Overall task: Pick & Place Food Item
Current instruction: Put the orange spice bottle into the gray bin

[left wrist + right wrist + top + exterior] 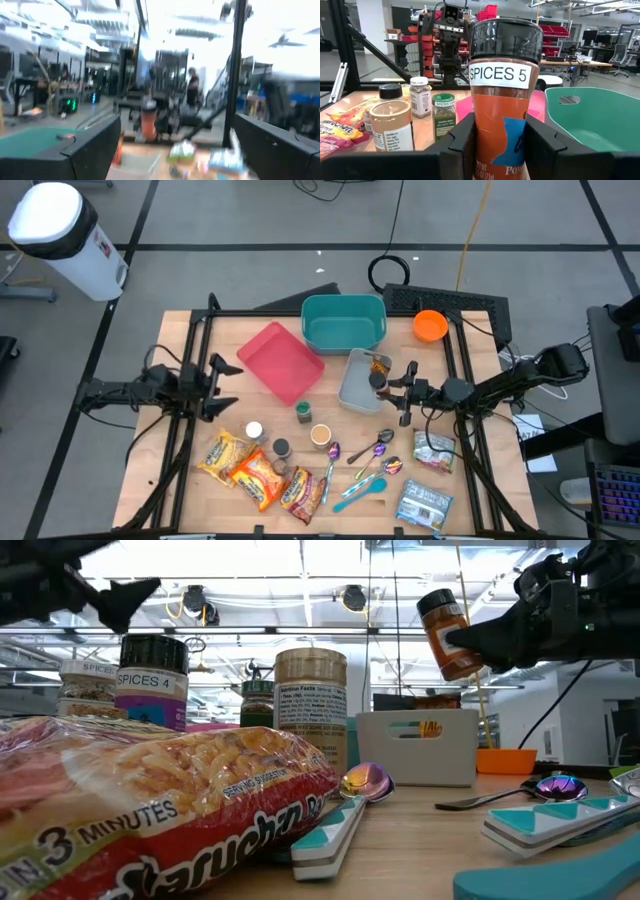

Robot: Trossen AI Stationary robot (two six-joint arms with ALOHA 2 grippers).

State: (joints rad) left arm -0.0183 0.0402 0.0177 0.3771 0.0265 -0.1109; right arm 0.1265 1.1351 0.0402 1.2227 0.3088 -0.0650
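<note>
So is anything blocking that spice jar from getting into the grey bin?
Nothing visible. The right gripper holds the spice jar up in the air, at the grey bin's edge, with only open air beneath. The left gripper waits open at the table's far side.

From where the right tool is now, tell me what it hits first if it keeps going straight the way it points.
Probably the pink tray. The right tool, gripping the spice jar, points leftward over the grey bin, with the tray next in line. It may be high enough to pass over it.
</note>
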